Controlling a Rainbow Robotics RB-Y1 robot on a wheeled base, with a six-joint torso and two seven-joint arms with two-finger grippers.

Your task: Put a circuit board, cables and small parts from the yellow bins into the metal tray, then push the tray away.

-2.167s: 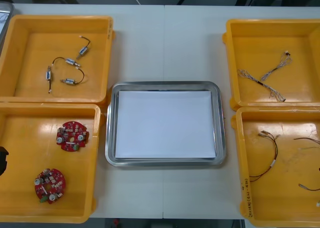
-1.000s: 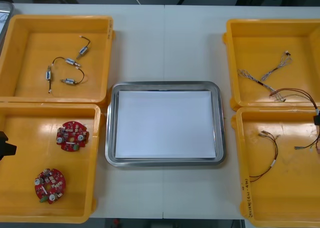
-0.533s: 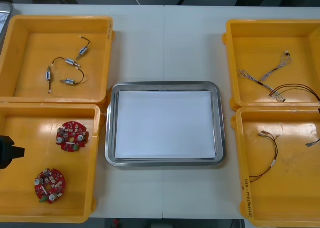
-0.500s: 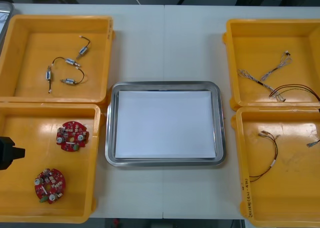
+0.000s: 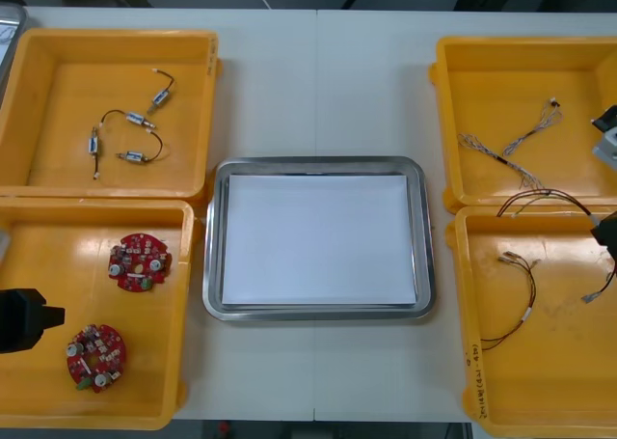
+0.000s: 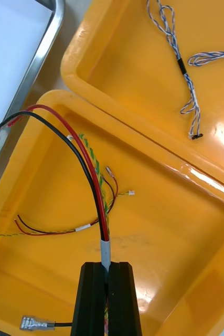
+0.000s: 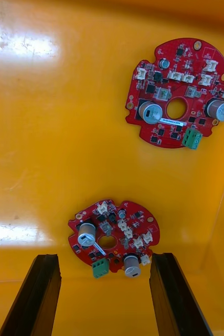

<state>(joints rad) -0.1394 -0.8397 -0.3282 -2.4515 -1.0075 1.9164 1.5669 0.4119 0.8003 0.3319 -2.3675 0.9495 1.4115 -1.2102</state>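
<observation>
Circuit board [image 7: 113, 237] lies just ahead of your left gripper's [image 7: 104, 258] spread fingers in a yellow bin [image 7: 38, 131]; your right gripper [image 6: 106, 266] pinches a red and black cable [image 6: 102, 226] above the right-hand bin [image 6: 164, 231].

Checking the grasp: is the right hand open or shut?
Shut: the right hand clamps the red and black cable between nearly touching fingers, over a yellow bin.

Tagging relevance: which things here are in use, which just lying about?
In use: right gripper, over near right bin, shut on red and black cable; left gripper, open over a circuit board; metal tray.
Lying about: other circuit board; small metal parts; blue and white cable.
</observation>
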